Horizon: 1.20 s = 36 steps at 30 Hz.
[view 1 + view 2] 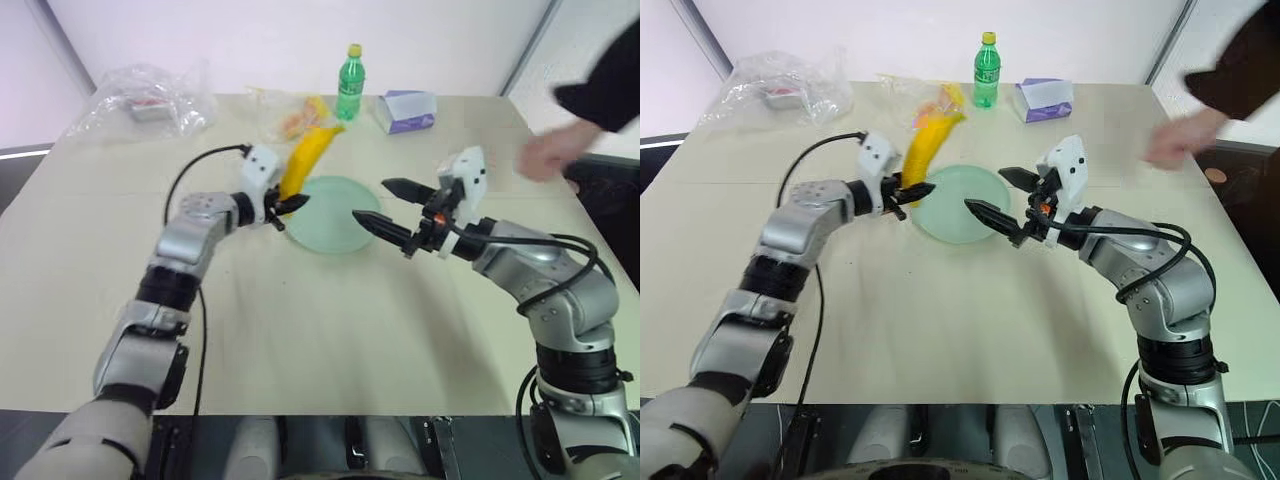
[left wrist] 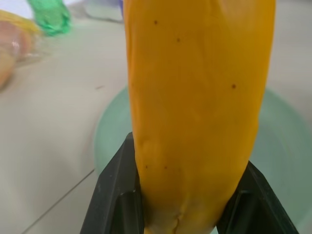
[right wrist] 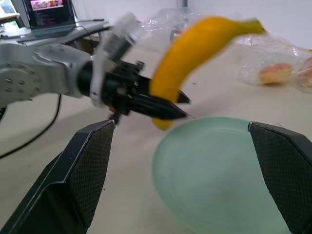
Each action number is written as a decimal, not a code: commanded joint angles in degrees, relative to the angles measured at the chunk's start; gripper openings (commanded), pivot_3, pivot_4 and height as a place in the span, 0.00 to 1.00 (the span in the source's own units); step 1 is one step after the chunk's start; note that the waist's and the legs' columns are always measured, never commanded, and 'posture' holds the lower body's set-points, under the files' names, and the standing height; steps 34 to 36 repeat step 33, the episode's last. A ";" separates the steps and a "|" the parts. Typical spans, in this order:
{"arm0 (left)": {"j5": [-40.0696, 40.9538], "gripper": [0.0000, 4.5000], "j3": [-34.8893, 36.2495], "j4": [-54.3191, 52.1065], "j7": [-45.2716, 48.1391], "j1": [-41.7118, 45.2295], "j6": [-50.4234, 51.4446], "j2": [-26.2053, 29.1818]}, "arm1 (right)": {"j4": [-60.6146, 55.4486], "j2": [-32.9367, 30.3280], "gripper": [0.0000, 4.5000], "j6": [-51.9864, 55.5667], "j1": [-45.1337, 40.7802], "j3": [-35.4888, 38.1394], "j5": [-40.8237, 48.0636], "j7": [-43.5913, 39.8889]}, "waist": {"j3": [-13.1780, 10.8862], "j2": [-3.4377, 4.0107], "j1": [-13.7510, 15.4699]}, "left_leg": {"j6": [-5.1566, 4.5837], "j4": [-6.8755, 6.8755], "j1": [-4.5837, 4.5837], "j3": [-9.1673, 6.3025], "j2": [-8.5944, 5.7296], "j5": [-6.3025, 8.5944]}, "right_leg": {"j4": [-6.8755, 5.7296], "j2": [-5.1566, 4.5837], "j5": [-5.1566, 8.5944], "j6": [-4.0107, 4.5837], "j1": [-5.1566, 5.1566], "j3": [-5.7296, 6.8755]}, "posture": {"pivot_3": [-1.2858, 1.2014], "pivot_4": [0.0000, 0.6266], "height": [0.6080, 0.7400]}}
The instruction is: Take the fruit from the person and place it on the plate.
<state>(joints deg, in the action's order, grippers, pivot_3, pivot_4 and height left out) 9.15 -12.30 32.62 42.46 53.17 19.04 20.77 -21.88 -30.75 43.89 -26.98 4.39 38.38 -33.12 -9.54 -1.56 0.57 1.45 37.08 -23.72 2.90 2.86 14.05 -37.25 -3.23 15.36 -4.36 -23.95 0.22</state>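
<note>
Left gripper (image 1: 288,204) clamped on the banana (image 1: 305,158) near its lower end; fruit sticks up and away from the fingers, tilted toward the far side. Plate (image 1: 345,240) lies just beyond and to the right of that gripper, banana's held end at its left rim. Right gripper (image 1: 393,208) hovers over the plate's right edge, fingers apart, holding nothing. Person's hand (image 1: 550,154) is well off to the right, empty. Handover looks done; placing step underway. Next: carry banana over plate centre, lower, release.
</note>
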 commanded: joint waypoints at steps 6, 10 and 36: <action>-10.96 0.25 -4.69 23.54 4.34 12.41 -14.32 -4.19 | -4.17 -0.73 1.00 -1.44 2.64 -0.21 -2.56 2.26 | 0.00 0.00 -0.26 | -0.09 0.06 -0.55 -0.01 0.01 0.04 | -0.02 0.02 -0.01 -0.02 -0.53 -0.01 | 0.52 0.24 1.00; -12.73 0.48 -4.42 28.06 6.20 14.63 -17.27 -5.28 | -4.05 -2.64 1.00 -3.47 4.71 -1.77 -6.90 2.10 | 0.00 0.00 0.03 | -0.11 0.14 -0.66 -0.04 0.01 0.05 | -0.01 0.02 -0.03 -0.06 -0.57 0.01 | 0.52 0.24 1.00; 7.45 1.00 27.61 -14.43 -8.39 -6.34 5.37 8.05 | 6.38 1.74 1.00 -12.34 2.26 2.20 -13.33 6.41 | 0.02 0.08 -1.80 | -0.09 0.13 -0.56 -0.05 0.08 0.04 | -0.14 0.01 -0.07 -0.13 -0.57 -0.04 | 0.52 0.24 1.00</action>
